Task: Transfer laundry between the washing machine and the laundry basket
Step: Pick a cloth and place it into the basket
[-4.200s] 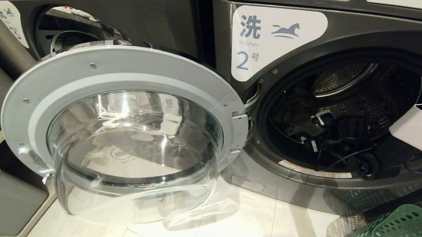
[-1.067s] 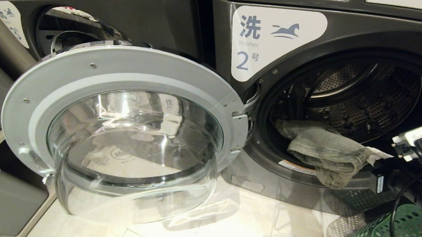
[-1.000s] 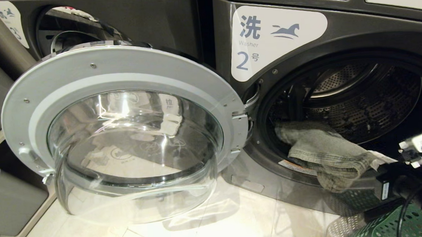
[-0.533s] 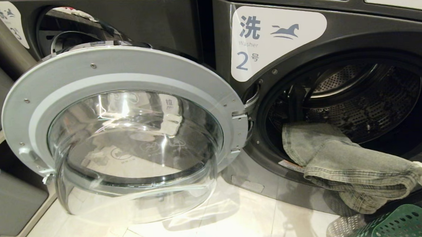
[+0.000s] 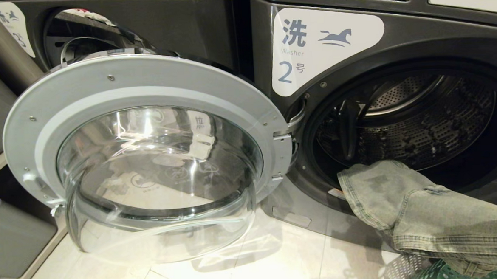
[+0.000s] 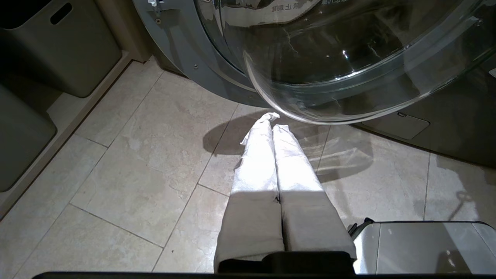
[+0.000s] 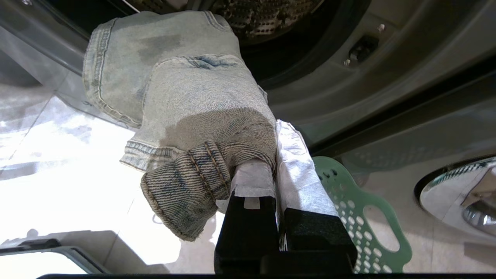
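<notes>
Three views together give the full scene. In the head view the laundry (image 5: pixel 422 209), a grey-olive denim garment, hangs over the lower rim of the open drum of the washing machine (image 5: pixel 324 46) marked 2 and reaches down to the green laundry basket (image 5: pixel 440 274) at the bottom corner; neither gripper shows in this view. Only the right wrist view shows what holds the garment: the right gripper (image 7: pixel 276 155) has its cloth-wrapped jaws pressed together on a fold of the laundry (image 7: pixel 186 97), in front of the drum opening, with the basket (image 7: pixel 360 217) just beside and below it. The left wrist view shows the left gripper (image 6: pixel 274 120) with its jaws pressed together and holding nothing, hanging over the floor (image 6: pixel 128 166) below the glass bowl of the open door (image 6: pixel 341 58). In the head view this door (image 5: pixel 147 153) stands swung wide to the left of the drum, in front of a second alike washer (image 5: pixel 140 22). The floor (image 5: pixel 246 267) is of pale stone tiles, and plain grey bins (image 5: pixel 11 237) stand at the left edge.
</notes>
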Robot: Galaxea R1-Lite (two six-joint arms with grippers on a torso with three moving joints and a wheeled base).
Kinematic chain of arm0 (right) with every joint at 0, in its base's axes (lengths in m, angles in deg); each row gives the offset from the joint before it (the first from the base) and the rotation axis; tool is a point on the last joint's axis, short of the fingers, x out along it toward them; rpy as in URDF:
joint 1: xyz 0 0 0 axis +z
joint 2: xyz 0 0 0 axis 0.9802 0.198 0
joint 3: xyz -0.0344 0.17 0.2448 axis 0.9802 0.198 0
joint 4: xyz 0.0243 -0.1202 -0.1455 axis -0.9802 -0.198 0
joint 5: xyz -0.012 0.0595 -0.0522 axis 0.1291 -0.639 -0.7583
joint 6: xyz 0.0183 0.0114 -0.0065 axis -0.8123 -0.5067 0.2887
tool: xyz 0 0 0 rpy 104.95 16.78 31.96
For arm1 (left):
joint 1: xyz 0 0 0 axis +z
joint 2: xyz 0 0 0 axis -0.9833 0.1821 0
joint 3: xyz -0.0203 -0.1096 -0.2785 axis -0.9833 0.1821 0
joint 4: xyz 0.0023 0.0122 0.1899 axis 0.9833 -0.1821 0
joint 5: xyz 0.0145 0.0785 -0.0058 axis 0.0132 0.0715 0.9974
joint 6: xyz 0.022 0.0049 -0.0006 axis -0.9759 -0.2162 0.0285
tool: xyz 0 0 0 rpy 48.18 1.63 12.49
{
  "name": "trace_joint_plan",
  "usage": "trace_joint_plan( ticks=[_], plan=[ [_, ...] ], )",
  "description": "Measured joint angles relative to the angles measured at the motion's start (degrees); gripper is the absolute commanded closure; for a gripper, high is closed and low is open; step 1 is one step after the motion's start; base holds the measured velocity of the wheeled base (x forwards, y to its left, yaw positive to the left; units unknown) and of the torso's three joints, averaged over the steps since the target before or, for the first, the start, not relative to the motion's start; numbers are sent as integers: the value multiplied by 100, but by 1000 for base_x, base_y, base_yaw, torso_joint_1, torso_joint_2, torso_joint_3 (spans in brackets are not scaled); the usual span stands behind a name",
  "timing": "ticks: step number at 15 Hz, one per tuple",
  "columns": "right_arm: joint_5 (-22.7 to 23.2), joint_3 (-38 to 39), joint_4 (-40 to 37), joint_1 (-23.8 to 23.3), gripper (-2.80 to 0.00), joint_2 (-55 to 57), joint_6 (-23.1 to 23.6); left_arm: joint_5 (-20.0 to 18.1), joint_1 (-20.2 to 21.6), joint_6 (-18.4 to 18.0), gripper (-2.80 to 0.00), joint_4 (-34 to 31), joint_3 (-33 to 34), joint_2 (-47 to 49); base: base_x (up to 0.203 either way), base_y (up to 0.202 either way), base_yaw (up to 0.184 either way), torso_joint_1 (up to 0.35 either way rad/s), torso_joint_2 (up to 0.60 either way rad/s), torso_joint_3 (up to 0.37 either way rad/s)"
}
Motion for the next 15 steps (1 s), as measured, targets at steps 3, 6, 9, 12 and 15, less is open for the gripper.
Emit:
trace_joint_plan(
  ticks=[3, 6, 9, 12, 15],
  plan=[
    [95, -74, -89, -97, 0, -12, -61, 0, 0, 0, 0, -1, 0, 0, 0, 0, 0, 0, 0, 0],
    [301, -220, -166, -97, 0, 158, -140, 0, 0, 1, 0, -1, 0, 0, 0, 0, 0, 0, 0, 0],
    [508, -409, -173, -96, 0, 549, -193, 0, 0, 1, 0, 0, 0, 0, 0, 0, 0, 0, 0, 0],
    [922, -590, -176, -96, 0, 864, -238, 0, 0, 0, 0, 0, 0, 0, 0, 0, 0, 0, 0, 0],
    [1293, -886, -175, -85, 0, 969, -259, 0, 0, 1, 0, -1, 0, 0, 0, 0, 0, 0, 0, 0]
  ],
)
